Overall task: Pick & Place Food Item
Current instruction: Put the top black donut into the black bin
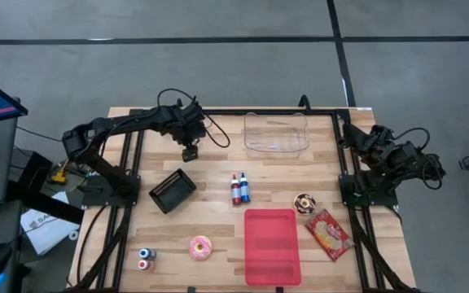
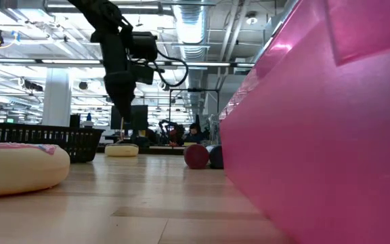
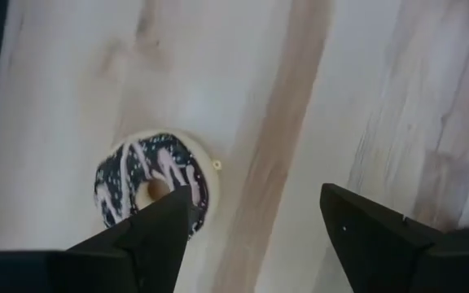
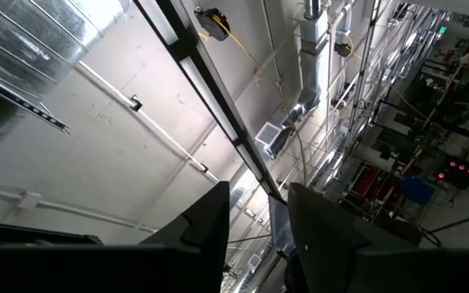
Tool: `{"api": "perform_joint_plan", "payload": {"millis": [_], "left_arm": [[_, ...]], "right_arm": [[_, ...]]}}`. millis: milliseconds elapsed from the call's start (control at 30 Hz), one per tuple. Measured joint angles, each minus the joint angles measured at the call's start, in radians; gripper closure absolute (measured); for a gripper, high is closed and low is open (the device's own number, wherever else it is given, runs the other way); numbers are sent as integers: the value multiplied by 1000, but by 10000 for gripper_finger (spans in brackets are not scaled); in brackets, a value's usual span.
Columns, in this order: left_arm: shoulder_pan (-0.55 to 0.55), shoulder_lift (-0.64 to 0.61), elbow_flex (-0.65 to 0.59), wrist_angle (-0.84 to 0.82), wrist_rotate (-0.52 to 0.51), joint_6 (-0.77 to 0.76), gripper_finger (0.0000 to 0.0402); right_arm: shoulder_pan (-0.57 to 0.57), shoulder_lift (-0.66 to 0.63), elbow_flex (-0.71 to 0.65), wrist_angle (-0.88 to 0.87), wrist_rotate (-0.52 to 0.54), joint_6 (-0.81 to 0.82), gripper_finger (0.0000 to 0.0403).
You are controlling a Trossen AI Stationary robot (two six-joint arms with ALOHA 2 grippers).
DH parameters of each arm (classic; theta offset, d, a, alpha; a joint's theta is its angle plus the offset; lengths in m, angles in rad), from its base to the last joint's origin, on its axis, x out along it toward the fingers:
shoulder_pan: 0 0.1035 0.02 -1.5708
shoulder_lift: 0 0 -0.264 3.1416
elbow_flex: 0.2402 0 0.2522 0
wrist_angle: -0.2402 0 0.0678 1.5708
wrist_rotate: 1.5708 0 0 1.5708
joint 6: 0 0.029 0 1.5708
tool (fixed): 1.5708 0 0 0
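A doughnut with dark icing and pale drizzle point(image 3: 149, 189) lies flat on the wooden table. My left gripper point(image 3: 255, 195) hangs open above it, pointing down, with one finger over the doughnut's edge and the other off to the side over bare wood. In the low view the doughnut point(image 2: 122, 150) shows as a pale disc right below my left gripper point(image 2: 121, 122). In the high view my left gripper point(image 1: 190, 152) hides it. My right gripper point(image 4: 257, 236) is tucked at the table's right edge point(image 1: 381, 146), pointing up at the ceiling, open, with nothing between its fingers.
A black basket point(image 1: 172, 190) sits just near-left of my left gripper. A clear tub point(image 1: 276, 133) stands at the far middle, and two bottles point(image 1: 240, 189) lie at the centre. A pink tray point(image 1: 271, 244), a pink doughnut point(image 1: 200, 247), a second dark doughnut point(image 1: 304, 203) and a snack packet point(image 1: 328, 233) lie toward the near edge.
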Motion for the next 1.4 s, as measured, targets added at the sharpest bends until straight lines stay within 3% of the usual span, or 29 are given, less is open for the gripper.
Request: {"api": "perform_joint_plan", "payload": {"millis": [200,700,1400], "left_arm": [[13,15,1,-22,6,113,135],[44,139,1,-14,-10,120,154],[103,159,1,36,-41,111,158]], "right_arm": [[0,0,0,0,7,0,283],[0,0,0,-31,31,0,283],[0,0,0,-41,53,0,283]]}}
